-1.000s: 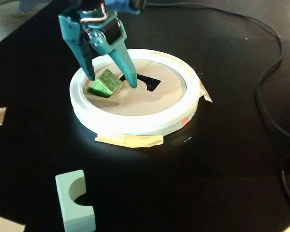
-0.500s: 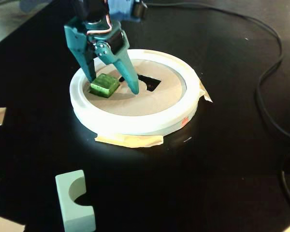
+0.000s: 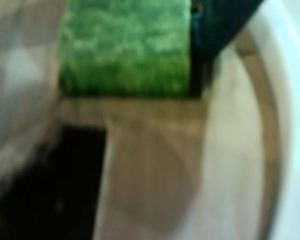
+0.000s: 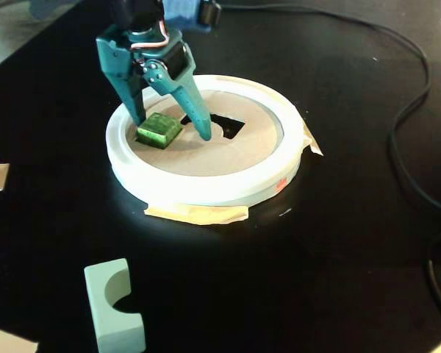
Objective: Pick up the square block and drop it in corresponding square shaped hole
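On the round tan board [image 4: 206,158], the square block [image 4: 159,129] now lies flat and low in the square shaped hole [image 4: 145,137]; a second ago it sat tipped. The gripper [image 4: 173,126] hangs spread wide around it, holding nothing.

You are working at a hobby or lab-style bench: a black table top [image 4: 331,243] with loose dark cables [image 4: 404,125] trailing along the right side of the fixed view, scraps of tan masking tape [image 4: 197,214] pinning down a white-rimmed round board [image 4: 206,187], and a teal, apparently 3D-printed gripper [image 4: 173,126] with an exposed servo and bare wiring
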Controlling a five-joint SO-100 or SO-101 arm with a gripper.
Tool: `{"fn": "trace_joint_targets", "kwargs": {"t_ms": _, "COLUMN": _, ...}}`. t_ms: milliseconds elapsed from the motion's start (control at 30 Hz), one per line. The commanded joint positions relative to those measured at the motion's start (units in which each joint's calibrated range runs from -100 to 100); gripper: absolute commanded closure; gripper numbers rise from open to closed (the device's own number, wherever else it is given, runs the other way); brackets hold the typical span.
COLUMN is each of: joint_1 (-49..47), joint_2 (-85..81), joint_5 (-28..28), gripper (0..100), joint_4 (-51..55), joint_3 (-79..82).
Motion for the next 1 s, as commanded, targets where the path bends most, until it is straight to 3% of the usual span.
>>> {"fn": "trace_joint_targets", "kwargs": {"t_ms": 0, "joint_1": 0.3, "joint_2": -13.3, "joint_5": -0.2, "gripper": 16, "joint_4": 7.8, "joint_3": -1.8}}
{"fn": "trace_joint_targets", "kwargs": {"t_ms": 300, "joint_1": 3.5, "joint_2": -31.2, "joint_5": 0.5, "gripper": 16, "joint_4": 21.2, "joint_3": 0.2}}
{"fn": "trace_joint_targets", "kwargs": {"t_ms": 500, "joint_1": 15.6, "joint_2": -45.6, "joint_5": 8.5, "gripper": 16, "joint_4": 21.2, "joint_3": 12.9}}
{"fn": "trace_joint_targets", "kwargs": {"t_ms": 700, "joint_1": 39.5, "joint_2": -70.4, "joint_5": 17.0, "gripper": 16, "joint_4": 10.1, "joint_3": 33.7}}
{"fn": "trace_joint_targets", "kwargs": {"t_ms": 967, "joint_1": 52.8, "joint_2": -104.5, "joint_5": 22.8, "gripper": 16, "joint_4": -5.6, "joint_3": 61.5}}
